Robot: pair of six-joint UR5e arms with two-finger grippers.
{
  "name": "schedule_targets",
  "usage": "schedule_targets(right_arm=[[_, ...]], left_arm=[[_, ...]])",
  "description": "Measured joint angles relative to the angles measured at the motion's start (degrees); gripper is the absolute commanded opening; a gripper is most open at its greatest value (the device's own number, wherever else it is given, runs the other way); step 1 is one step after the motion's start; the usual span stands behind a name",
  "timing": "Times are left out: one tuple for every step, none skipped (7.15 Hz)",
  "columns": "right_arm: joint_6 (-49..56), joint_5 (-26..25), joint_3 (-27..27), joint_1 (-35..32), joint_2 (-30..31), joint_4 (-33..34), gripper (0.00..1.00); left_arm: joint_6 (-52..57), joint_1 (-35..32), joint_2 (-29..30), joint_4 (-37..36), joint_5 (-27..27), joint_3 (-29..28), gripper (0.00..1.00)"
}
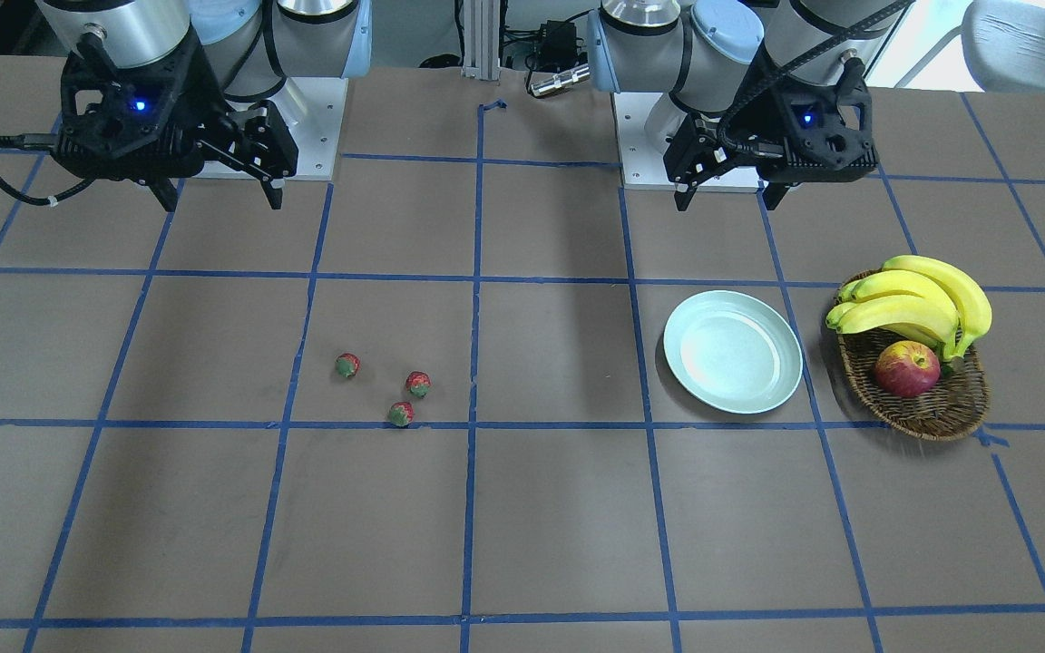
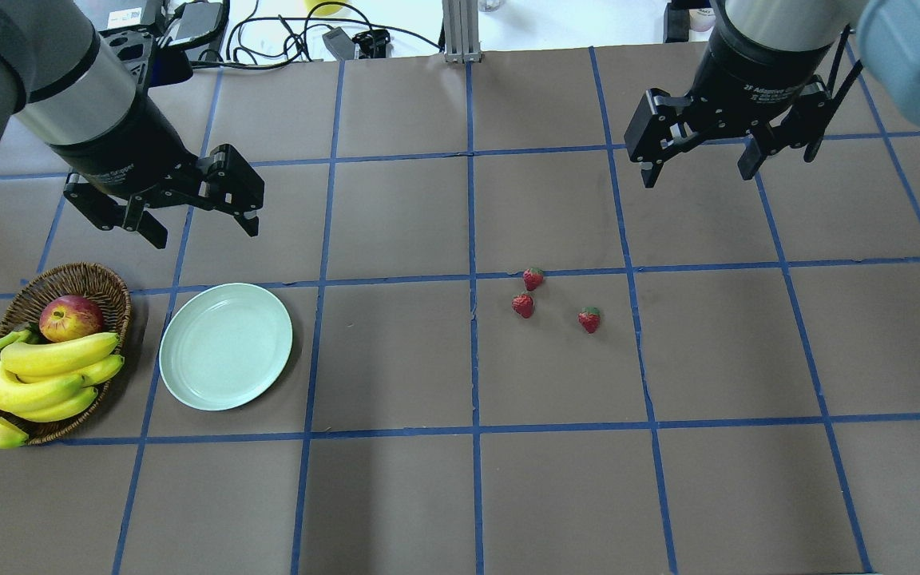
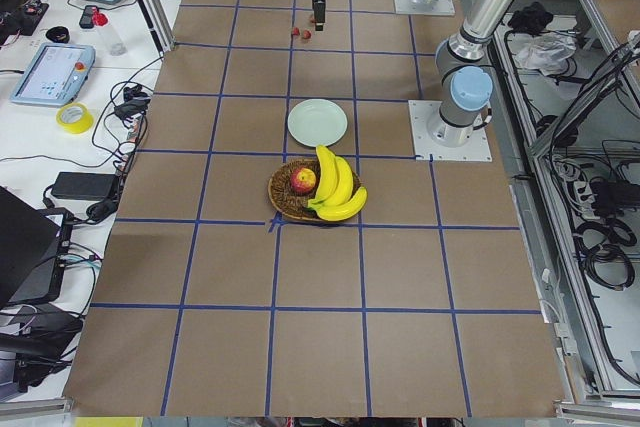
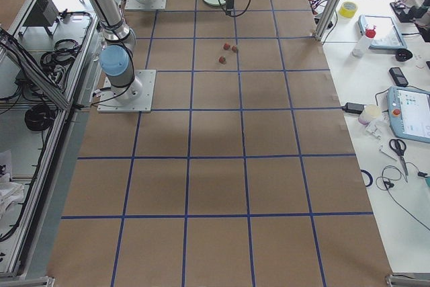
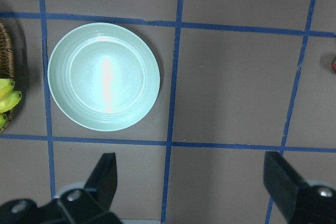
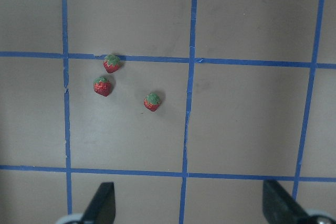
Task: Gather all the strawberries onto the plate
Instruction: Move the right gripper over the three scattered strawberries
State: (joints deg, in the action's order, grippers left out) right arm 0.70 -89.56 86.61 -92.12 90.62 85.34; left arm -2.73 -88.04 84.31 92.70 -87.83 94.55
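Evidently no pick yet; strawberries [image 2: 523, 305] lie well apart from the plate [image 2: 225, 346]; the right gripper [image 2: 699, 172] (spread, empty, like the left gripper [image 2: 204, 231]) should descend on one.

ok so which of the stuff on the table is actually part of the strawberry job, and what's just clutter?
Part of the job:
- three strawberries, none plated yet
- plate, empty
- left hand and right hand, both open

Just lying about:
- wicker basket
- bananas and apple in it
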Motion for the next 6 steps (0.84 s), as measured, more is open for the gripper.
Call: schedule_targets(right_arm=[[0.0, 0.0, 0.0, 0.0, 0.0, 0.0, 1.0], [0.0, 0.1, 0.0, 0.0, 0.0, 0.0, 1.0], [0.0, 0.1, 0.0, 0.0, 0.0, 0.0, 1.0], [0.0, 0.1, 0.0, 0.0, 0.0, 0.0, 1.0], [0.0, 0.1, 0.0, 0.0, 0.0, 0.0, 1.0], [0.0, 0.1, 0.0, -0.1, 0.0, 0.0, 1.0]], left_arm=[[0.1, 0.0, -0.1, 0.2, -0.2, 0.2, 1.0], [0.4, 0.0, -0.2, 0.4, -0.4, 0.5, 1.0], [0.6, 0.0, -0.2, 0.3, -0.6, 0.8, 1.0], [0.7, 0.0, -0.1, 0.3, -0.7, 1.0, 1.0], [0.8, 0.0, -0.1, 0.2, -0.7, 1.1, 1.0], [1.2, 0.1, -0.2, 0.2, -1.0, 1.0, 1.0]])
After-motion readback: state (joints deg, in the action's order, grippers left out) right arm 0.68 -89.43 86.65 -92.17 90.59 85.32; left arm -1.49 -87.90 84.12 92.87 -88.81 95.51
